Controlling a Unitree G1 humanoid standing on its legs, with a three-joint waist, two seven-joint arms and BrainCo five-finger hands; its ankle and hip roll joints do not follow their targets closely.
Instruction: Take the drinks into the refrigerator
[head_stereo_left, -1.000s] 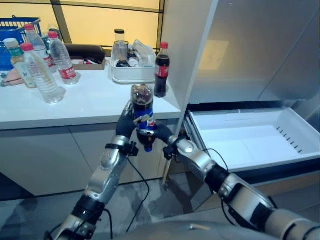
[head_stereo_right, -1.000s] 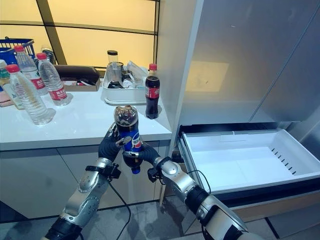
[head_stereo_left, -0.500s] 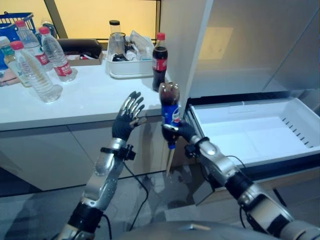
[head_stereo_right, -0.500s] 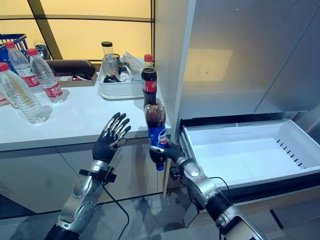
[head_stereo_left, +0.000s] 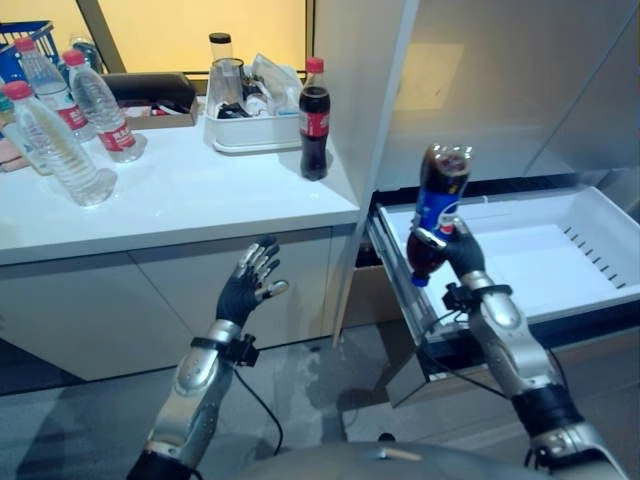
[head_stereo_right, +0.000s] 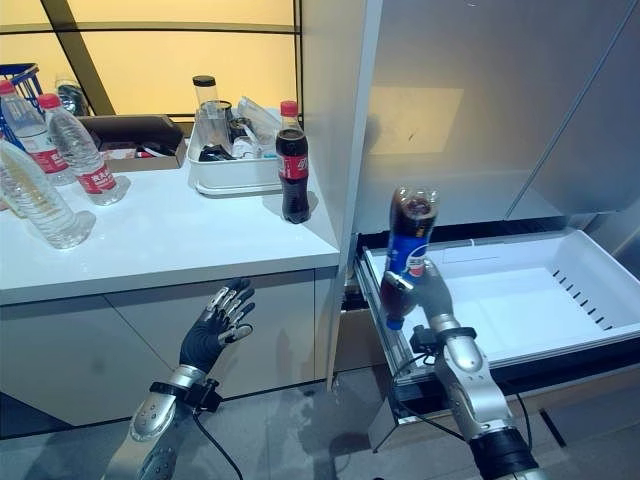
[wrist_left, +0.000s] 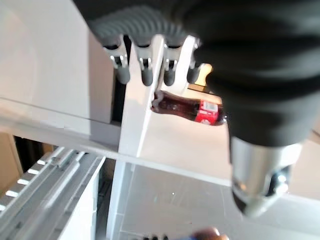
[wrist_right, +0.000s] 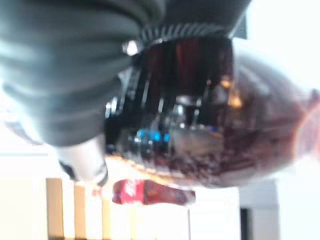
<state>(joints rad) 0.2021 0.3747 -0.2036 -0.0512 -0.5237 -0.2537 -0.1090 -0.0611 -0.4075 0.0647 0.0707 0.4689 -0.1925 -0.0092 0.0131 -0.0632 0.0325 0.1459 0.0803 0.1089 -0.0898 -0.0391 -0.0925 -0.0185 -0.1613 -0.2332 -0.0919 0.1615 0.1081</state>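
Cola bottle (head_stereo_left: 432, 212) (inverted) over drawer (head_stereo_left: 560, 260)

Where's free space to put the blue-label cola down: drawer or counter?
The white fridge drawer is pulled out with a bare floor; the right hand holds the blue-label cola bottle over its front left corner. The counter is bare in the middle, between the water bottles and the red-label cola bottle; its back edge is crowded by the white tray.

Kitchen: white counter (head_stereo_left: 200, 205), refrigerator drawer (head_stereo_left: 560, 260)
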